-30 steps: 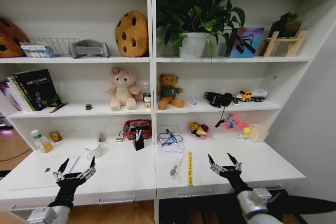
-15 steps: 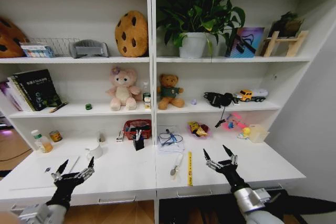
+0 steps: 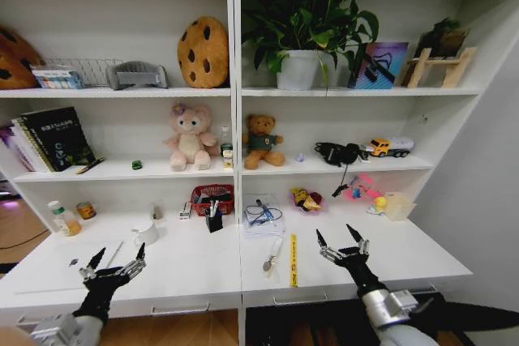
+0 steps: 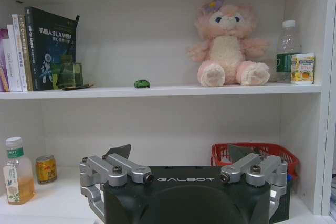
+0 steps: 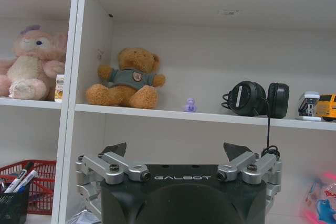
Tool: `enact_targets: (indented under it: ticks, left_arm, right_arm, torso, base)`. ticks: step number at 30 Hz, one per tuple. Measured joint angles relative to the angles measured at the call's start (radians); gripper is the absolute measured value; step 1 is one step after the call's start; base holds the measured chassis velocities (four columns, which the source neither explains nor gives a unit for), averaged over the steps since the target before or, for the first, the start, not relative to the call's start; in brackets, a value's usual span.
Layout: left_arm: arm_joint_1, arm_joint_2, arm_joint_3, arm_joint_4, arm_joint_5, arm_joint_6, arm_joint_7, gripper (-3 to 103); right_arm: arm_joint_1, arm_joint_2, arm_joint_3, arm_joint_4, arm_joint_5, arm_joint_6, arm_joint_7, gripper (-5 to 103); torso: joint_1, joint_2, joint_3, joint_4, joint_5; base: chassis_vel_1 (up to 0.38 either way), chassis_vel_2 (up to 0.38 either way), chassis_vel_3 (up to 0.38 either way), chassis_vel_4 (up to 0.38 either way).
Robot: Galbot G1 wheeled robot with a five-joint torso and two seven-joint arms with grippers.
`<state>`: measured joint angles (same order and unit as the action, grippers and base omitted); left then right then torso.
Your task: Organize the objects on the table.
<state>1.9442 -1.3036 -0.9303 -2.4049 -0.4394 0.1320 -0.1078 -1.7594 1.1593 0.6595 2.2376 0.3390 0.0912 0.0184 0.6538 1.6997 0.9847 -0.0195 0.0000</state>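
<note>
Right claw (image 3: 341,241) slightly nearer, splayed.

"GALBOT" reads in pale letters on the black body of the left gripper (image 4: 179,157), and again on the right gripper (image 5: 176,151). Dark book (image 4: 51,48) on the shelf: front cover shows "SLAM" among Chinese characters. Other labels too small to read.

Light was even and bright from above; soft shadows lay under the shelves (image 3: 122,93). The head view bowed at its edges, corners slightly soft.
</note>
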Motion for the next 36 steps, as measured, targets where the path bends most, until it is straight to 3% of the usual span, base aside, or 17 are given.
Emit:
enact_targets:
  ticks: [36]
  left_arm:
    - [0.000,-0.001,0.001,0.002,0.002,-0.002,0.000,100]
  right_arm:
    - [0.001,0.000,0.000,-0.001,0.002,-0.002,0.001,100]
  torso:
    - [0.000,0.000,0.000,0.0004,0.0000]
  base:
    - [0.015,0.019,0.017,0.017]
